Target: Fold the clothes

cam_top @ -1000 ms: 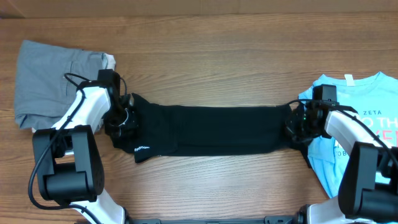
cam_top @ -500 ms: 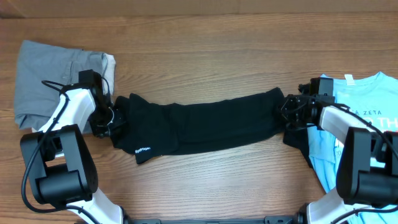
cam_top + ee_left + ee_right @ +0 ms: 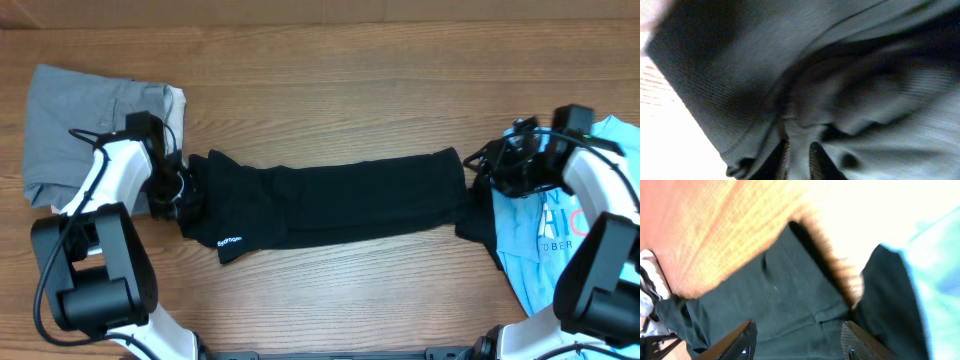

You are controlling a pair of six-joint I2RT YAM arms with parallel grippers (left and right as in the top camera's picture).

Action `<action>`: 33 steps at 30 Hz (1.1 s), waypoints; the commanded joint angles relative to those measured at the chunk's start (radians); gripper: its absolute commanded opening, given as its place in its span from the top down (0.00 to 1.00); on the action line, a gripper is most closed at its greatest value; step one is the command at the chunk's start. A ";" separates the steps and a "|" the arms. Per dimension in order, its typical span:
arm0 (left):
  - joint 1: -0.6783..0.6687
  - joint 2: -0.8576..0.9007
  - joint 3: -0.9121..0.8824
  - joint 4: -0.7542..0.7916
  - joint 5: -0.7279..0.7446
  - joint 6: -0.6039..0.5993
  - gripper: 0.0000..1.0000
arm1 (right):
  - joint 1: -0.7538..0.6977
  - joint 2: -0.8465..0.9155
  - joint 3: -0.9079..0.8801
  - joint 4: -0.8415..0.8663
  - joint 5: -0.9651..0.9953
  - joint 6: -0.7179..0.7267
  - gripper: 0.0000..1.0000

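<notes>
The black T-shirt [image 3: 330, 200] lies folded into a long band across the middle of the table, small white print near its left end. My left gripper [image 3: 185, 195] sits on that left end. In the left wrist view a fold of black cloth [image 3: 840, 75] fills the narrow gap between its fingertips [image 3: 785, 152], and the left gripper [image 3: 799, 149] is starting to open. My right gripper [image 3: 485, 168] hovers just off the band's right end. Its jaws stand wide apart over black cloth [image 3: 790, 290], and the right gripper [image 3: 797, 330] holds nothing.
Folded grey trousers [image 3: 80, 125] lie at the far left, right behind the left arm. A light-blue lettered T-shirt [image 3: 540, 240] lies at the right edge under the right arm, with a black flap overlapping it. Bare wood table [image 3: 330, 80] runs behind the band.
The right gripper opened, let go of the shirt's right end and drew back to the right. The stretched band slackened. The left arm shifted left and is still moving.
</notes>
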 commanded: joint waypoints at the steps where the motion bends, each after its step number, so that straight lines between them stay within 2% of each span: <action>1: -0.002 -0.108 0.095 -0.020 0.083 0.035 0.76 | -0.002 0.001 0.018 0.002 -0.018 -0.063 0.42; 4: -0.002 -0.173 0.177 -0.077 0.107 0.061 0.69 | 0.025 0.044 0.017 0.037 0.006 -0.071 0.42; 10: -0.002 -0.275 0.303 -0.186 0.171 0.151 0.62 | 0.056 0.116 0.017 0.100 0.035 -0.080 0.42; 13: -0.002 -0.321 0.351 -0.218 0.170 0.159 0.56 | 0.062 0.143 0.017 0.087 0.054 -0.105 0.41; 18: -0.002 -0.385 0.378 -0.211 0.170 0.158 0.48 | 0.074 0.187 0.017 0.030 0.191 -0.103 0.40; 25: -0.002 -0.400 0.377 -0.217 0.171 0.158 0.48 | 0.134 0.217 0.008 -0.089 0.171 -0.118 0.44; 31: -0.002 -0.400 0.377 -0.217 0.175 0.159 0.48 | 0.224 0.217 -0.011 -0.081 0.168 -0.124 0.44; 33: -0.002 -0.400 0.377 -0.220 0.177 0.159 0.48 | 0.229 0.217 -0.011 -0.067 0.173 -0.122 0.49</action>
